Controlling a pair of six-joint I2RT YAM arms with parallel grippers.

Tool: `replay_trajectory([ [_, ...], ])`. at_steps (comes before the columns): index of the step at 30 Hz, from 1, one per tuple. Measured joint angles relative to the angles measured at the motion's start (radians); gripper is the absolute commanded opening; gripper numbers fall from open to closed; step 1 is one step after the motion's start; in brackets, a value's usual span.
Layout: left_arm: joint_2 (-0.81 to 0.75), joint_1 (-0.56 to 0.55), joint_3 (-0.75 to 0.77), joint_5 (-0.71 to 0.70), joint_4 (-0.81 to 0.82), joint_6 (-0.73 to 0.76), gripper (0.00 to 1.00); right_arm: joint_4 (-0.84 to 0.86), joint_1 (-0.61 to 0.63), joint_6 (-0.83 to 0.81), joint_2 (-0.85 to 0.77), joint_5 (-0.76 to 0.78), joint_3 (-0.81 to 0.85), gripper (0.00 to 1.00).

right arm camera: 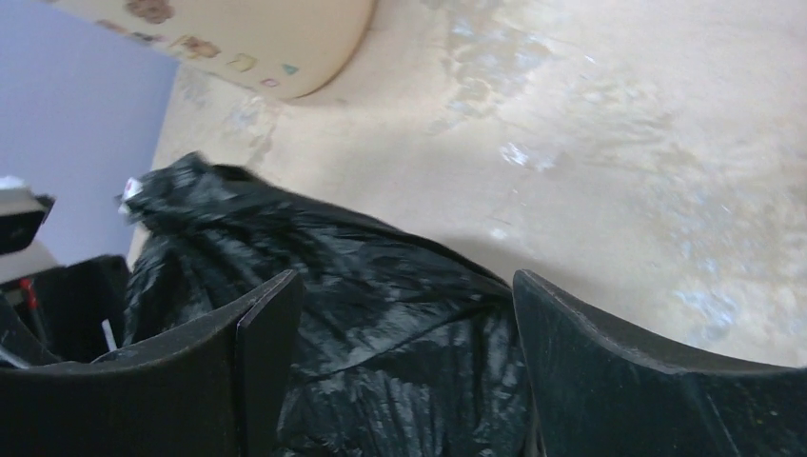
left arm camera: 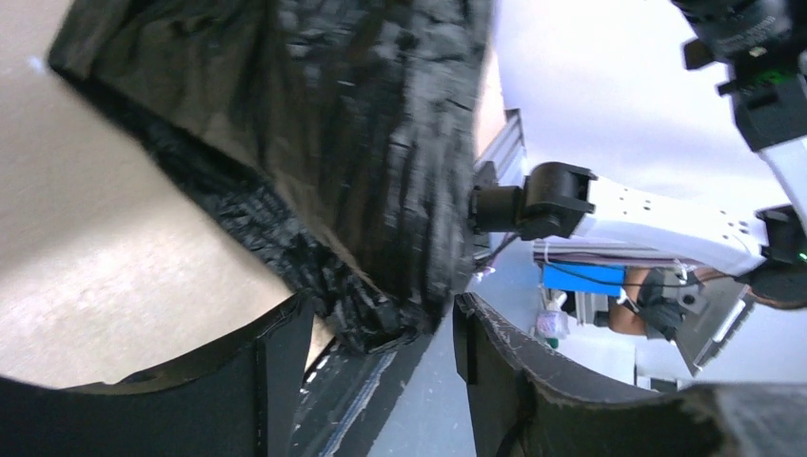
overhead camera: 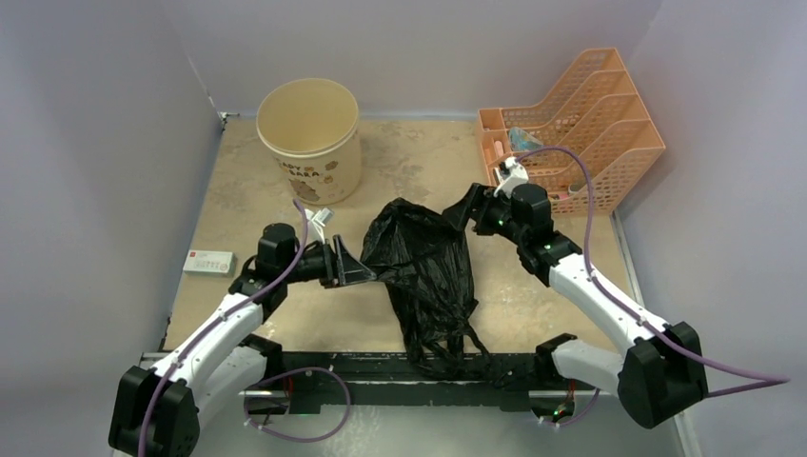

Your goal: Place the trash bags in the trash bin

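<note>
Black bag (overhead camera: 423,267) lies slack, seemingly unheld: left gripper (overhead camera: 367,269) at its nine o'clock and right gripper (overhead camera: 457,211) at one both gape.

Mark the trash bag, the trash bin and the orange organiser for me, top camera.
trash bag (overhead camera: 423,262): top view, crumpled middle of the black film.
trash bin (overhead camera: 335,164): top view, front outer wall.
orange organiser (overhead camera: 623,157): top view, mesh side wall.

There was one thin, crinkly black plastic trash bag (overhead camera: 423,262); one cream-beige round cylindrical trash bin (overhead camera: 309,143); one orange mesh plastic desk organiser (overhead camera: 595,129); one small flat white box (overhead camera: 209,262) with a red end; two white-and-black robot arms, the left arm (overhead camera: 214,333) and the right arm (overhead camera: 595,286).
</note>
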Motion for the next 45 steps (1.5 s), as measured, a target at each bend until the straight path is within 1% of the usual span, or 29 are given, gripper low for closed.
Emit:
replay_trajectory([
  [4, 0.006, 0.000, 0.061, 0.038, -0.002, 0.012, 0.56, 0.017, 0.024, -0.076, 0.037, -0.072, 0.049, 0.83],
  [7, 0.010, 0.000, 0.113, 0.038, -0.029, 0.035, 0.55, 0.031, 0.090, -0.136, 0.081, -0.071, 0.089, 0.84],
  [10, 0.020, 0.000, 0.127, 0.038, -0.047, 0.051, 0.56, 0.085, 0.166, -0.201, 0.120, -0.049, 0.108, 0.85],
  [12, 0.031, 0.000, 0.127, 0.038, -0.066, 0.059, 0.56, 0.122, 0.194, -0.229, 0.150, -0.025, 0.121, 0.80],
  [14, 0.032, 0.000, 0.127, 0.039, -0.085, 0.064, 0.56, 0.141, 0.197, -0.241, 0.195, 0.013, 0.149, 0.72],
  [17, 0.009, 0.000, 0.127, 0.037, -0.108, 0.065, 0.56, 0.104, 0.195, -0.232, 0.315, 0.083, 0.258, 0.55],
  [18, -0.005, 0.000, 0.127, 0.037, -0.115, 0.066, 0.56, 0.069, 0.193, -0.213, 0.389, 0.109, 0.331, 0.47],
  [20, -0.034, 0.000, 0.127, 0.037, -0.131, 0.067, 0.56, 0.047, 0.190, -0.201, 0.443, 0.117, 0.371, 0.27],
  [22, -0.054, 0.000, 0.127, 0.037, -0.141, 0.068, 0.56, 0.023, 0.190, -0.175, 0.494, 0.118, 0.390, 0.05],
  [23, -0.060, 0.000, 0.126, 0.037, -0.143, 0.068, 0.56, 0.006, 0.190, -0.164, 0.510, 0.117, 0.390, 0.00],
  [29, -0.057, 0.000, 0.101, 0.041, -0.135, 0.064, 0.56, -0.043, 0.175, -0.084, 0.517, 0.128, 0.405, 0.00],
  [31, -0.052, 0.000, 0.090, 0.042, -0.129, 0.063, 0.56, -0.035, 0.144, -0.050, 0.506, 0.124, 0.418, 0.00],
  [33, -0.046, 0.000, 0.080, 0.041, -0.121, 0.061, 0.56, -0.006, 0.083, -0.011, 0.497, 0.100, 0.420, 0.00],
  [34, -0.043, 0.000, 0.073, 0.041, -0.116, 0.059, 0.56, 0.011, 0.040, 0.007, 0.496, 0.080, 0.420, 0.08],
  [35, -0.042, 0.000, 0.064, 0.041, -0.106, 0.055, 0.56, 0.022, 0.003, 0.018, 0.501, 0.058, 0.422, 0.20],
  [36, -0.040, 0.000, 0.051, 0.041, -0.092, 0.050, 0.56, 0.022, -0.044, 0.025, 0.519, 0.011, 0.438, 0.34],
  [37, -0.039, 0.000, 0.038, 0.040, -0.075, 0.044, 0.56, 0.019, -0.080, 0.025, 0.544, -0.018, 0.460, 0.50],
  [38, -0.035, 0.000, 0.024, 0.040, -0.062, 0.037, 0.56, 0.014, -0.108, 0.020, 0.571, -0.035, 0.483, 0.63],
  [39, -0.031, -0.001, 0.012, 0.039, -0.048, 0.032, 0.56, 0.012, -0.123, 0.016, 0.586, -0.040, 0.493, 0.72],
  [40, -0.026, -0.002, -0.005, 0.036, -0.035, 0.027, 0.56, 0.005, -0.130, 0.006, 0.591, -0.035, 0.490, 0.77],
  [42, -0.017, -0.004, -0.028, 0.027, -0.022, 0.020, 0.56, -0.023, -0.125, 0.002, 0.549, -0.005, 0.449, 0.80],
  [44, -0.010, -0.007, -0.043, 0.016, -0.015, 0.013, 0.56, -0.038, -0.113, -0.002, 0.451, 0.037, 0.383, 0.81],
  [45, -0.005, -0.008, -0.048, 0.009, -0.011, 0.011, 0.56, -0.045, -0.107, -0.002, 0.370, 0.052, 0.343, 0.82],
])
